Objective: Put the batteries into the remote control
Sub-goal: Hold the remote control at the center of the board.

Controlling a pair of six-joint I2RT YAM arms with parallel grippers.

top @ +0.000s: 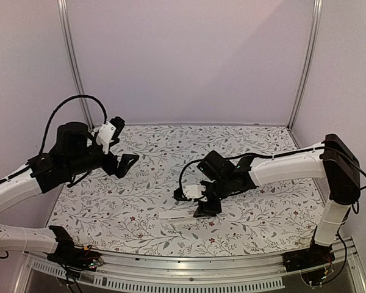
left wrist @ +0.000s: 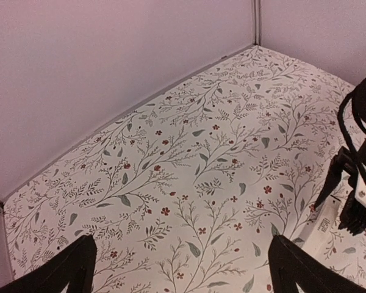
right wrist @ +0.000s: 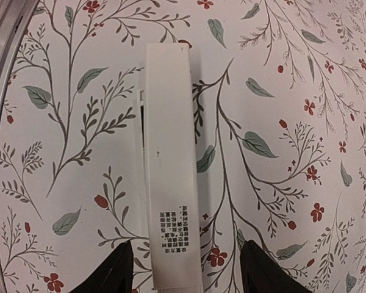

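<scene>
Near table (top: 110,201) centre: approach-to-grasp step; remote control (right wrist: 171,152) flat, label up; right gripper (right wrist: 186,271) parted, straddling near end, not touching; left gripper (left wrist: 183,268) raised aside, spread wide, empty; batteries unseen; next, probably: lower, pinch long edges squarely without skidding

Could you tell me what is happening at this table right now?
The right gripper is lowered over the white remote control, which lies flat on the floral table with its printed label facing up. Its fingers stand on either side of the remote, open, with a clear gap on one side, so nothing is gripped yet. The left gripper hovers open and empty above the table, off to the left. No batteries are visible in any view.
</scene>
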